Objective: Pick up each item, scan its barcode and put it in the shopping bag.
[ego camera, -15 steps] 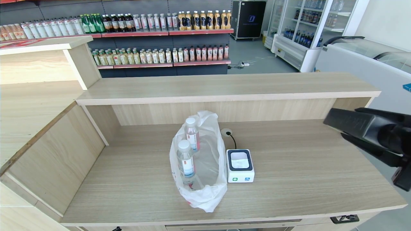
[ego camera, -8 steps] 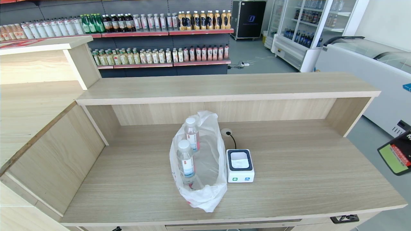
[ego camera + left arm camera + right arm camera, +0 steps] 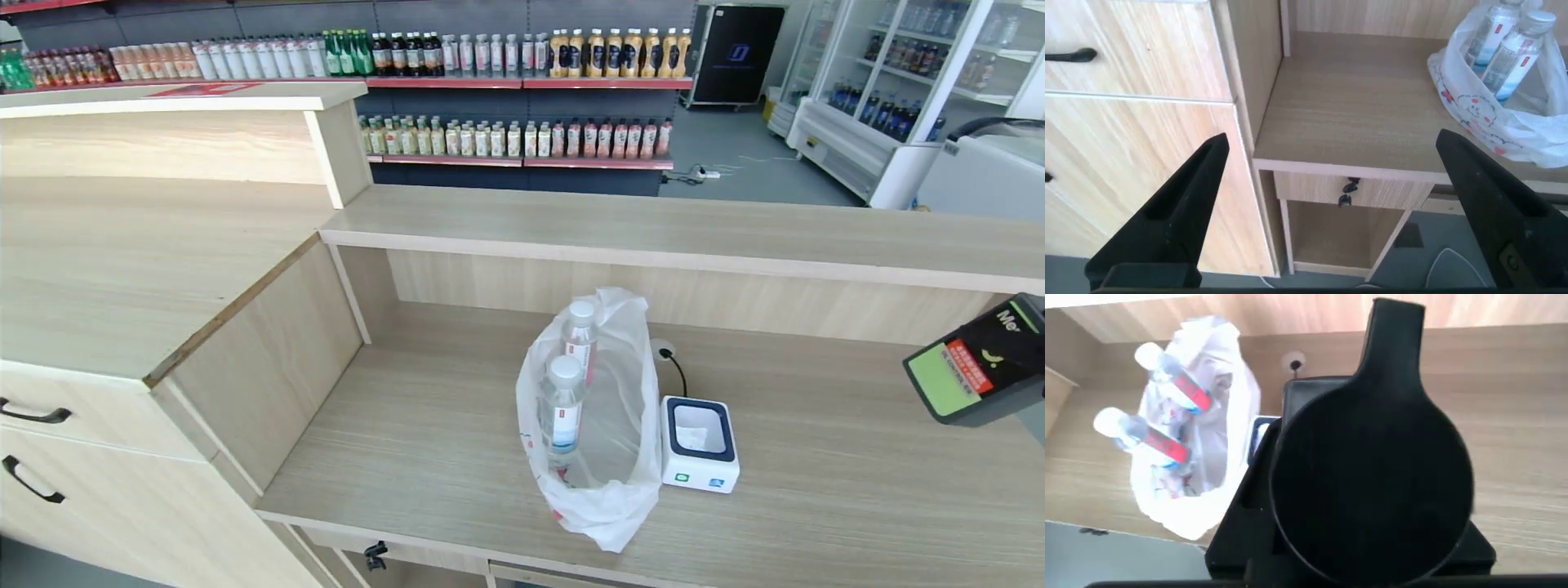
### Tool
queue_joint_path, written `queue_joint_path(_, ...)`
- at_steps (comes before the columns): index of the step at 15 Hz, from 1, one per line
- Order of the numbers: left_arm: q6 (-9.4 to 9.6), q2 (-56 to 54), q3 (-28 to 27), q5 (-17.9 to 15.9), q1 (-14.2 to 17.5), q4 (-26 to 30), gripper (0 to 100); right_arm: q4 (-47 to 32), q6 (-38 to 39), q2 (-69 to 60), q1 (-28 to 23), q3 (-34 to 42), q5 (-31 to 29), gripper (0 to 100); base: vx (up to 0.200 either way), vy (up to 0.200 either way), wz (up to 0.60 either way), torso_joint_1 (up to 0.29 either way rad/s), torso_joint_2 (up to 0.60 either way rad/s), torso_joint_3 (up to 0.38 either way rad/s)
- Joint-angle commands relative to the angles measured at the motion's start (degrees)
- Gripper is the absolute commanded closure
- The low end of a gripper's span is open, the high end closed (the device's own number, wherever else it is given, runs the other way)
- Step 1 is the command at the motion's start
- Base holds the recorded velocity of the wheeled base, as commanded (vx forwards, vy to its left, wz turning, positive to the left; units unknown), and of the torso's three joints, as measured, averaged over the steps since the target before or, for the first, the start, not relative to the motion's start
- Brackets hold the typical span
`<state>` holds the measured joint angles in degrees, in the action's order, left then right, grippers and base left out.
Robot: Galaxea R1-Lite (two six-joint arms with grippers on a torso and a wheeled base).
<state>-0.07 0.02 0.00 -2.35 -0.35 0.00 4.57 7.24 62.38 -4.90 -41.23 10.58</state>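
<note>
Both jaws of the left gripper (image 3: 1331, 212) stood apart, high before the counter (image 3: 1355, 106). At the head view's right edge, the right gripper (image 3: 1368, 506) clamped a dark box (image 3: 971, 371), apparently unscanned; next its barcode would have to face the scanner (image 3: 700, 445), mid-frame beside the shopping bag (image 3: 608, 506) holding two bottles (image 3: 563, 400).

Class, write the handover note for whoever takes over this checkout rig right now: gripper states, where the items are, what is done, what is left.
Left gripper: open, empty, high in front of the left end of the counter.
Right gripper: shut on a dark pack, held in the air over the counter's right end, well clear of the scanner.
Shopping bag: open, standing right beside the scanner, on its left.
Done: two bottles stand upright in the bag.
Left: show the dark pack's barcode to the scanner, then bag it. Whether it is already scanned cannot be told.
</note>
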Motion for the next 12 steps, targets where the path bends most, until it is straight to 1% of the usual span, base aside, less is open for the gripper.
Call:
queue_joint_path(1, 0.07, 0.1, 0.0, 0.0, 0.0, 0.0, 0, 0.2, 4.1, 7.3, -0.6, -2.5, 4.1, 100, 0.0, 0.0, 0.0, 0.0, 0.0, 0.0)
queue_joint_path(2, -0.01, 0.1, 0.0, 0.0, 0.0, 0.0, 0, 3.3, 4.7, 10.8, -3.2, -0.5, 13.9, 100, 0.0, 0.0, 0.0, 0.0, 0.0, 0.0)
queue_joint_path(4, -0.01, 0.1, 0.0, 0.0, 0.0, 0.0, 0, 6.3, 4.6, 15.3, -6.8, 0.8, 27.5, 100, 0.0, 0.0, 0.0, 0.0, 0.0, 0.0)
queue_joint_path(5, -0.01, 0.1, 0.0, 0.0, 0.0, 0.0, 0, 6.7, 4.6, 17.2, -8.0, 0.6, 32.3, 100, 0.0, 0.0, 0.0, 0.0, 0.0, 0.0)
queue_joint_path(6, -0.01, 0.1, 0.0, 0.0, 0.0, 0.0, 0, 7.6, 4.5, 19.3, -8.7, 0.4, 35.0, 100, 0.0, 0.0, 0.0, 0.0, 0.0, 0.0)
queue_joint_path(9, -0.01, 0.1, 0.0, 0.0, 0.0, 0.0, 0, 12.3, 3.3, 26.5, -10.1, 0.8, 37.3, 100, 0.0, 0.0, 0.0, 0.0, 0.0, 0.0)
queue_joint_path(12, -0.01, 0.0, 0.0, 0.0, 0.0, 0.0, 0, 13.1, -0.5, 31.2, -11.2, 1.3, 41.9, 100, 0.0, 0.0, 0.0, 0.0, 0.0, 0.0)
